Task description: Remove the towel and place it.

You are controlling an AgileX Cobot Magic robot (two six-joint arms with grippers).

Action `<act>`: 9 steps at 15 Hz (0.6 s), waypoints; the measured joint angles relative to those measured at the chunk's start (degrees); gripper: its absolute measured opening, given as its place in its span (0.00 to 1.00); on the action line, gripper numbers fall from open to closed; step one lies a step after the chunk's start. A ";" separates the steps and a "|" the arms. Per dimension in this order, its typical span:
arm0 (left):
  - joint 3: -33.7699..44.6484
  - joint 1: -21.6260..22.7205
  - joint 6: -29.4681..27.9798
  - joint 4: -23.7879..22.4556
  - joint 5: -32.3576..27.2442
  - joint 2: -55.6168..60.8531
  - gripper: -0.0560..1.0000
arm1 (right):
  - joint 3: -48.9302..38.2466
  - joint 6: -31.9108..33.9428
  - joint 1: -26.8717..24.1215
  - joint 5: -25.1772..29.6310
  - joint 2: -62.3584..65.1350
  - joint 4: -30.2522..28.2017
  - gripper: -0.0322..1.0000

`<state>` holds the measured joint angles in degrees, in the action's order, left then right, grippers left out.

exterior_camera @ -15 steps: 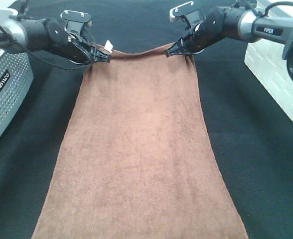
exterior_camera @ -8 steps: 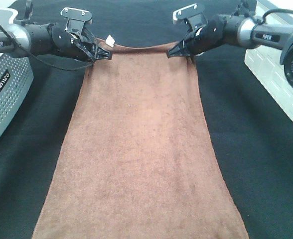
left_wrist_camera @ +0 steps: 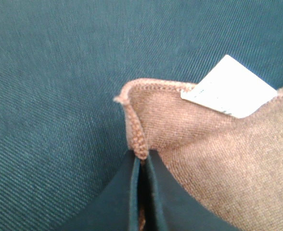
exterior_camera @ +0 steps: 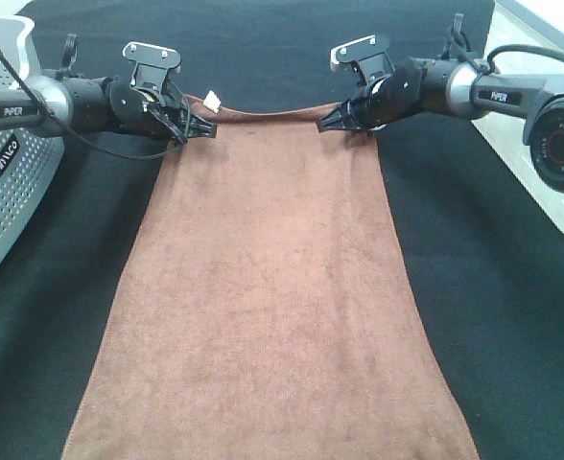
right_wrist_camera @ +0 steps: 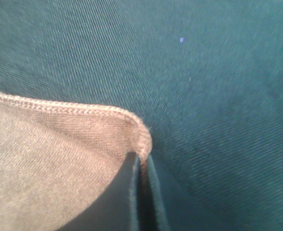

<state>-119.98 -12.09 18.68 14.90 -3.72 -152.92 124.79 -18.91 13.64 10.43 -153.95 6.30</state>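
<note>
The brown towel (exterior_camera: 272, 287) lies lengthwise down the middle of the black table, its near end running off the bottom of the exterior view. My left gripper (exterior_camera: 205, 126) is shut on the far left corner, next to the small white tag (exterior_camera: 209, 99). My right gripper (exterior_camera: 327, 123) is shut on the far right corner. In the left wrist view the fingertips pinch the hem (left_wrist_camera: 140, 144) of the towel, with the tag (left_wrist_camera: 228, 92) beside it. In the right wrist view the fingertips clamp the corner hem (right_wrist_camera: 142, 139) of the towel just above the dark cloth.
A grey perforated basket (exterior_camera: 9, 163) stands at the left edge. A white crate (exterior_camera: 536, 144) stands at the right edge. The black tablecloth (exterior_camera: 493, 316) flanks the towel on both sides.
Both grippers have moved a little lower with the towel corners held. The towel's far edge has come down with them and lies flatter.
</note>
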 joint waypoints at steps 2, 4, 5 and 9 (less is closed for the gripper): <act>0.00 0.00 0.00 0.00 1.66 -0.69 0.05 | 0.00 0.00 0.00 -1.95 -0.69 1.26 0.08; 0.00 0.00 0.00 0.00 3.72 -1.15 0.07 | 0.00 0.00 0.00 -3.67 -0.74 1.49 0.17; 0.00 0.00 0.00 0.00 4.98 -1.49 0.09 | 0.00 0.00 -0.17 -4.70 -0.74 1.89 0.22; 0.00 0.00 0.00 0.06 9.80 -1.72 0.38 | 0.00 0.00 -1.26 -7.68 -0.74 2.92 0.49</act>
<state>-119.98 -12.09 18.68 14.95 6.07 -154.64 124.79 -18.91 12.38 2.75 -154.70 9.22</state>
